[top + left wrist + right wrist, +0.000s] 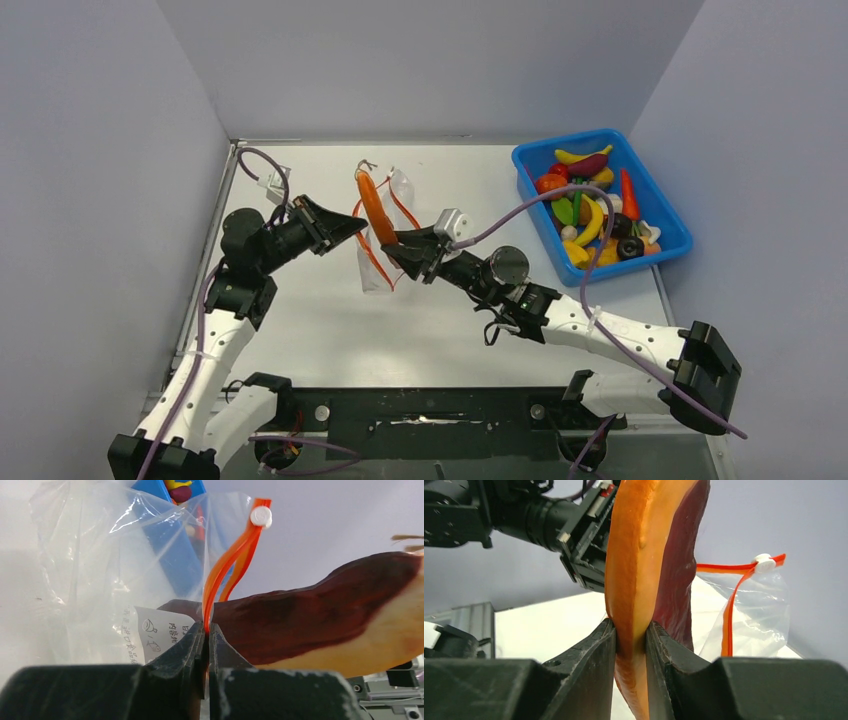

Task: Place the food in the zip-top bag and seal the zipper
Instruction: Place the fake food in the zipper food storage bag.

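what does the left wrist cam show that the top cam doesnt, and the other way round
Only left wrist: the left gripper pinching the zipper up close, its white slider, and the printed label on the zip-top bag. Only top: the right gripper clamping the orange food piece. Both: bag, zipper, food piece, and the blue tray, seen through the bag in the wrist view.

- The back wall (430, 60) is plain, matte, pale grey-lilac, and meets the side panels at straight corner seams.
- The left wall (90, 200) and right wall (760, 130) are the same colour and box the table in on both sides.
- The table (340, 330) has a flat white top.
- A black bar (440, 410) runs across its near edge.
- The light is even, with soft, faint shadows on the tabletop.
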Available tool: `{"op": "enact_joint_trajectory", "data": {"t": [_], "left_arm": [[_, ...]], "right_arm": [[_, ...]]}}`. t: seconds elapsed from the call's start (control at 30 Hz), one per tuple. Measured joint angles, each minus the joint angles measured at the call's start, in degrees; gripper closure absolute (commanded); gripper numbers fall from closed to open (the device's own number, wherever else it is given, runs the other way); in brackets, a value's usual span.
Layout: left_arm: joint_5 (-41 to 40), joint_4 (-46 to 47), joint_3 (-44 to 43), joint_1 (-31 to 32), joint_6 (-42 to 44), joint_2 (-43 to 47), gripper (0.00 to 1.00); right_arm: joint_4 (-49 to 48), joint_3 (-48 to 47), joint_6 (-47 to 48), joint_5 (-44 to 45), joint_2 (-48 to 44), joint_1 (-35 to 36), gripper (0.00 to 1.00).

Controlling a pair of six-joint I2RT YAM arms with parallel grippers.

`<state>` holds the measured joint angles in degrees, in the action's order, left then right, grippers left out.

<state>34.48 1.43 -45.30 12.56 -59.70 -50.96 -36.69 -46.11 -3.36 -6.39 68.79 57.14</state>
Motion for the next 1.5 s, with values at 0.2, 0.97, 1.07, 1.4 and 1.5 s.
{"op": "enact_joint_trajectory", "data": {"t": [0.2, 0.97, 1.07, 1.4, 1.5], "left_arm": [[1.84, 3.67, 2.97, -1.44, -4.22, 0.0, 1.0], [3.91, 10.56, 8.09, -2.34, -11.21, 1.03, 1.0], [4.5, 12.5, 8.81, -2.56, -12.41, 1.25, 1.0], [5.25, 12.55, 10.03, -3.23, -13.33, 1.29, 1.0], [5.2, 12.33, 10.03, -3.41, -12.63, 1.29, 1.0]], "right_arm": [[2.69, 1.33, 3.45, 3.39, 0.44, 0.28, 0.65], [-10.16, 4.92, 1.99, 2.93, 5.79, 0.28, 0.53], [-7.15, 5.64, 1.97, 4.09, 5.57, 0.35, 0.51], [22.08, -6.67, -3.08, 11.56, 2.71, 0.72, 0.47], [30.1, -12.79, -7.58, 15.08, 1.9, 0.7, 0.49]]}}
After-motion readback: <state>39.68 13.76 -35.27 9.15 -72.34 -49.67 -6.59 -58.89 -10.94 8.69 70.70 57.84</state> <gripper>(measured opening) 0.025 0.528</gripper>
